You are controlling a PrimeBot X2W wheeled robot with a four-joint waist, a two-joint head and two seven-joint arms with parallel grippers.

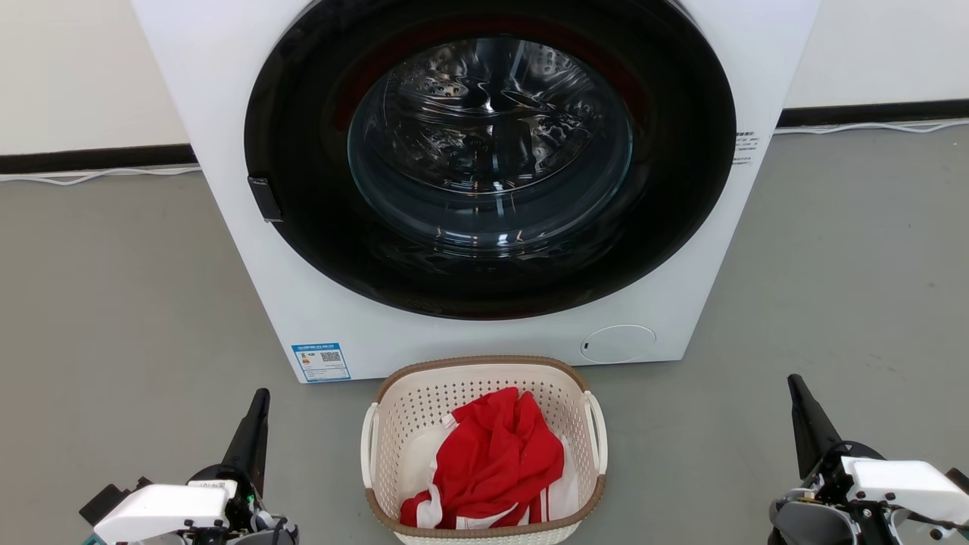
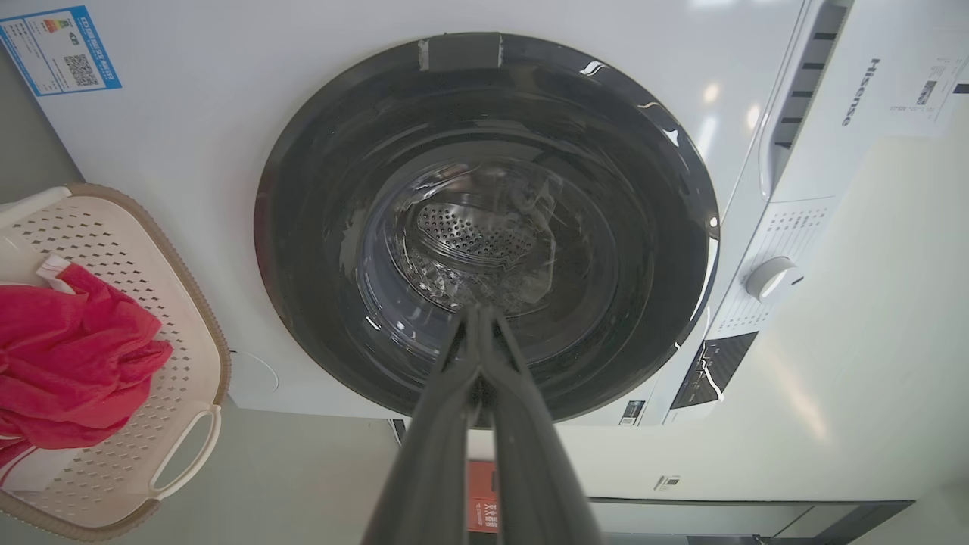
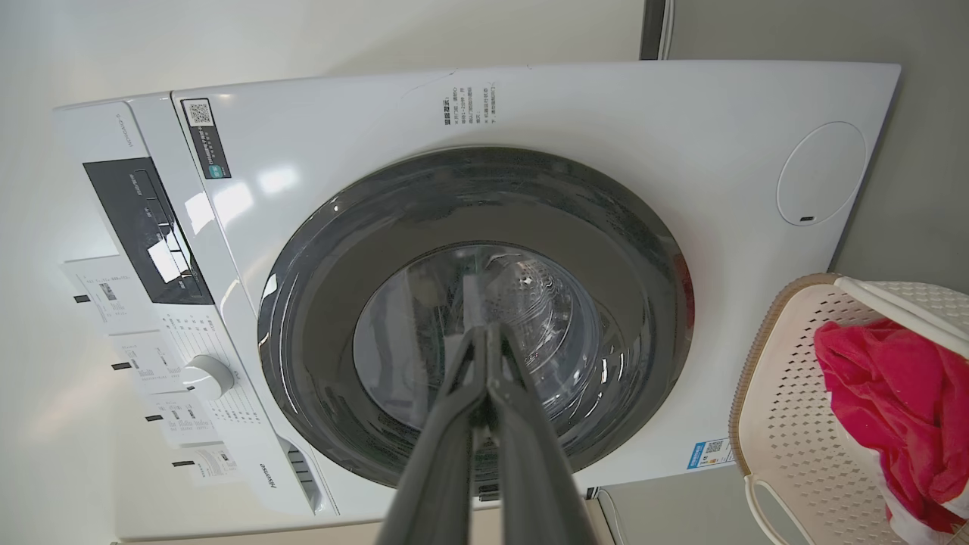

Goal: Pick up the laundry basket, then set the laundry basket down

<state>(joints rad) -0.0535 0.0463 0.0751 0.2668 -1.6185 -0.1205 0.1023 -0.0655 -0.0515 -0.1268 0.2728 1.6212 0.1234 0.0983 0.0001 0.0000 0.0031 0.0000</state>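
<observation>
The laundry basket (image 1: 412, 424) sits on the grey floor (image 1: 113, 303), upright, just in front of the lower edge of the washing machine (image 1: 219, 98) and roughly centred under its door. Its cream perforated walls rise to a brown woven-look rim, and a white loop handle stands at each short side, one on the left (image 1: 369, 445) and one on the right (image 1: 598, 431). Inside lies a crumpled red garment (image 1: 496, 454) with white trim, heaped toward the near and right part of the basket and leaving some of the pale bottom bare at the left. Neither gripper touches the basket. The left gripper (image 1: 261, 401) hangs low at the basket's left, well apart from it, its two dark fingers pressed together into one point and holding nothing. The right gripper (image 1: 796, 390) is at the basket's right, farther off, fingers likewise together and empty. In both wrist views the paired fingers meet at their tips and point at the machine's round dark door (image 1: 303, 189), which is closed, with the steel drum showing through the glass. On the white front below the door are a blue label (image 1: 321, 362) at the left corner and a round flap (image 1: 618, 343) at the right. Behind the machine a pale cable (image 1: 91, 175) runs along the foot of the wall.
</observation>
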